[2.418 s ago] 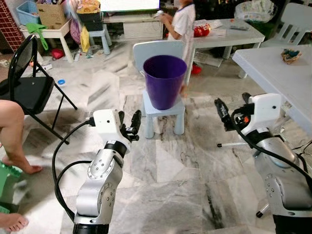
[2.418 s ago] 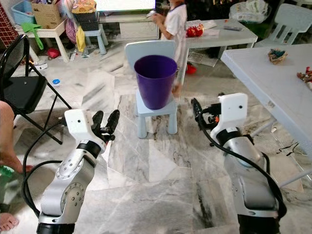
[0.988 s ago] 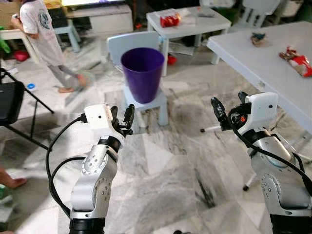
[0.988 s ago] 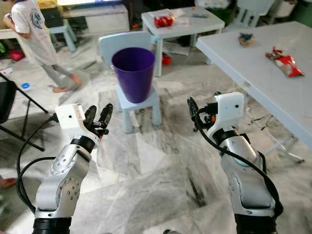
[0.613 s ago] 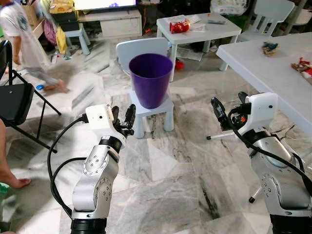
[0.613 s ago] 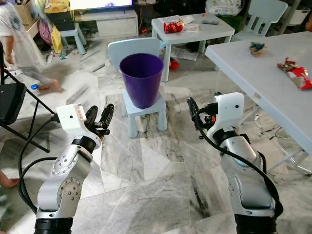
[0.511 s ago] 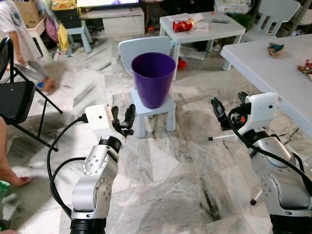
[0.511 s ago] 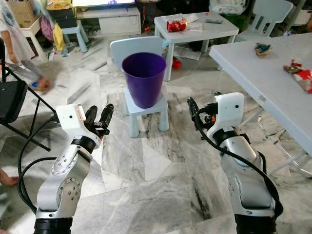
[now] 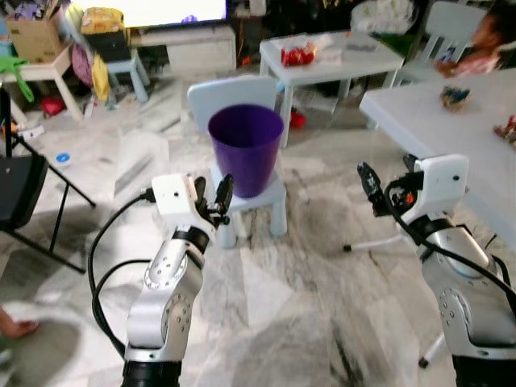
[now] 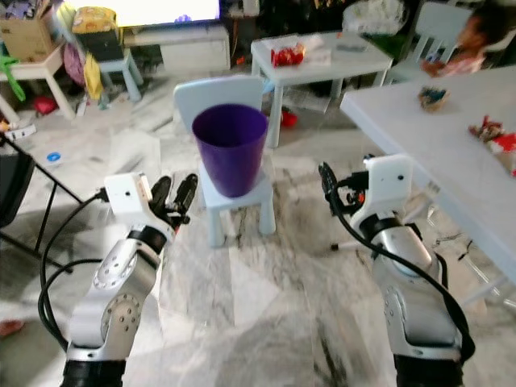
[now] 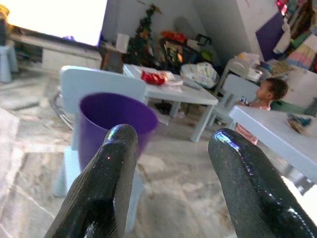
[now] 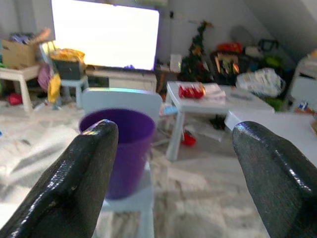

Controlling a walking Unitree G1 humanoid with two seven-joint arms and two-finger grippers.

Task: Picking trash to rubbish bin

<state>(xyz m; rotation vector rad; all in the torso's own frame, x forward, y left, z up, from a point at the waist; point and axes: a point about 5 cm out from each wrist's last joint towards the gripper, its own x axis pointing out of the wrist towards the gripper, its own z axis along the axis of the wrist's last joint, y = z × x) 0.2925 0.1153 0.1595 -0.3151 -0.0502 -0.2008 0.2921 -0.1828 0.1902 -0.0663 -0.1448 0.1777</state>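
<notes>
A purple bin (image 9: pixel 246 157) stands upright on the seat of a small pale-blue chair (image 9: pixel 262 193) straight ahead. My left gripper (image 9: pixel 212 193) is raised in front of it, a little to its left, open and empty. My right gripper (image 9: pixel 389 173) is held up to the bin's right, also open and empty. In the left wrist view the bin (image 11: pixel 114 124) sits beyond the spread fingers (image 11: pixel 106 183). Pieces of trash, a crumpled wrapper (image 9: pixel 455 97) and a red wrapper (image 9: pixel 509 129), lie on the large white table (image 9: pixel 427 121) at the right.
A small white table (image 9: pixel 330 56) with a red packet (image 9: pixel 298 55) stands behind the bin. A black folding chair (image 9: pixel 16 189) is at the left. A person (image 9: pixel 484 44) sits beyond the large table. A foot (image 9: pixel 12 326) shows low left. Marble floor lies between me and the bin.
The camera has shifted and the picture is blurred. The person who walked at the left is gone from view; another person now shows at the far right. Both grippers stay open.
</notes>
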